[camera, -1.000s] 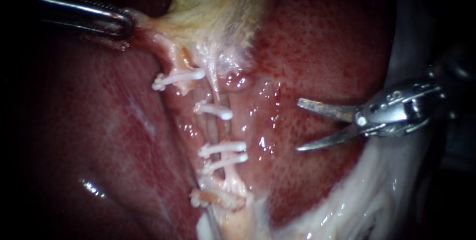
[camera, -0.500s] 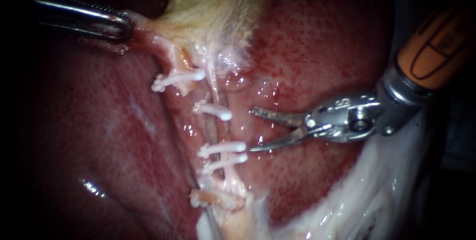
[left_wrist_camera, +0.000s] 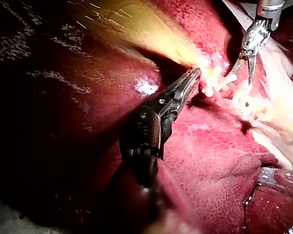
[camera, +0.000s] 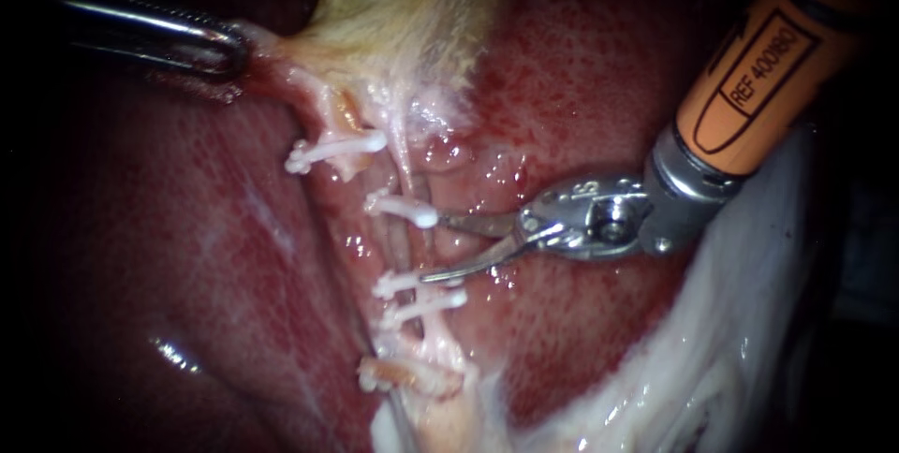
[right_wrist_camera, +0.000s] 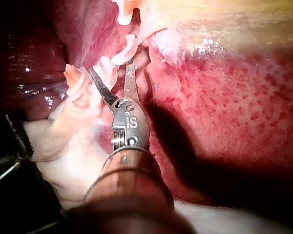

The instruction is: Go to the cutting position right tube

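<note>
The right tube [camera: 419, 247] runs down from the pale yellow gallbladder [camera: 412, 13], with one white clip [camera: 405, 207] above and two clips [camera: 421, 286] below. My right instrument [camera: 434, 248] comes in from the upper right with its two blades open. Their tips reach the tube's right edge in the stretch between those clips, the lower tip lying over a lower clip. In the right wrist view the blades [right_wrist_camera: 112, 72] point at the clipped strands. My left instrument [camera: 225, 46] is shut on the gallbladder's edge and holds it out to the left; its jaws [left_wrist_camera: 193, 78] show the same.
The left tube carries a clip [camera: 335, 148] higher up and another clip [camera: 403, 374] at the bottom. Red liver [camera: 581, 69] lies on both sides of the tubes. White fatty tissue lies at the lower right, under the right instrument's shaft.
My right instrument has moved left across the liver until its open blades reach the right tube between the clips; the blades stand a little closer together. The left instrument has not moved.
</note>
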Action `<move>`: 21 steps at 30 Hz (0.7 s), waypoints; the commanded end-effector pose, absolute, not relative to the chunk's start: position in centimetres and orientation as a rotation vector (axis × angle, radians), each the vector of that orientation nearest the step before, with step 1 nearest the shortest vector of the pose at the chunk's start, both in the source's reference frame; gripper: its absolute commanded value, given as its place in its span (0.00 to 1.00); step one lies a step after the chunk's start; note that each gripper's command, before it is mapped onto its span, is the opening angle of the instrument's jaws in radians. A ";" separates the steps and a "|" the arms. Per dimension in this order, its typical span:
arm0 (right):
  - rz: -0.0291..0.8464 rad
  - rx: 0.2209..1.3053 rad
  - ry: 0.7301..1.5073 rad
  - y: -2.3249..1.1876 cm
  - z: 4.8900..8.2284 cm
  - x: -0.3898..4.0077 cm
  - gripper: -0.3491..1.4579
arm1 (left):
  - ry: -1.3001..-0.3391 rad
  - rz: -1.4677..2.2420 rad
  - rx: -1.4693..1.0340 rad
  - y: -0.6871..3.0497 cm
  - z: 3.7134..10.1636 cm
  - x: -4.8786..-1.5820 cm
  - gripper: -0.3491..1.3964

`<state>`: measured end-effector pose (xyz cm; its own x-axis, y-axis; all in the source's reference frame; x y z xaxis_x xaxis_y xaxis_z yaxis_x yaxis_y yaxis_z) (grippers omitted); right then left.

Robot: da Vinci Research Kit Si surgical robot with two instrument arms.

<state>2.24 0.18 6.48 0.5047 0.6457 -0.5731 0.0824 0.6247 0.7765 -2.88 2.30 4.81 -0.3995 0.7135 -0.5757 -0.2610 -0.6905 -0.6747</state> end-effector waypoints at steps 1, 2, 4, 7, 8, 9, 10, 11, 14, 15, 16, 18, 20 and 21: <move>0.387 0.859 1.006 0.18 6.49 2.25 0.96 | -0.658 2.115 -1.205 2.30 4.81 -2.88 0.00; 0.383 0.875 1.009 0.18 6.51 2.26 0.96 | -0.658 2.115 -1.205 2.30 4.81 -2.88 0.00; 0.375 0.891 1.015 0.15 6.54 2.28 0.96 | -0.658 2.115 -1.205 2.30 4.81 -2.88 0.00; 0.365 0.922 1.031 0.10 6.59 2.30 0.96 | -0.658 2.115 -1.205 2.30 4.81 -2.88 0.00; 0.360 0.930 1.032 0.08 6.61 2.31 0.95 | -0.658 2.115 -1.205 2.30 4.81 -2.88 0.00; 0.350 0.934 1.032 0.07 6.62 2.32 0.94 | -0.658 2.115 -1.205 2.31 4.82 -2.88 0.00; 0.344 0.940 1.030 0.06 6.64 2.34 0.94 | -0.658 2.115 -1.205 2.31 4.82 -2.88 0.00; 0.342 0.945 1.029 0.05 6.65 2.35 0.94 | -0.659 2.115 -1.205 2.31 4.82 -2.88 0.00; 0.331 0.966 1.042 0.04 6.67 2.37 0.93 | -0.659 2.115 -1.205 2.31 4.82 -2.88 0.00; 0.324 0.973 1.051 0.04 6.68 2.39 0.93 | -0.659 2.115 -1.205 2.31 4.82 -2.88 0.00; 0.319 0.978 1.057 0.05 6.68 2.39 0.93 | -0.659 2.115 -1.205 2.31 4.82 -2.88 0.00; 0.310 0.991 1.078 0.05 6.69 2.42 0.92 | -0.659 2.115 -1.205 2.31 4.82 -2.88 0.00; 0.303 1.004 1.102 0.06 6.69 2.44 0.92 | -0.659 2.115 -1.205 2.31 4.82 -2.88 0.00; 0.299 1.012 1.116 0.07 6.69 2.46 0.91 | -0.659 2.115 -1.205 2.31 4.82 -2.88 0.00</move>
<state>2.48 0.07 6.69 0.4491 0.6575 -0.6050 0.2786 0.5403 0.7940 -2.88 2.31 4.82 -0.3998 0.7133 -0.5756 -0.2610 -0.6906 -0.6745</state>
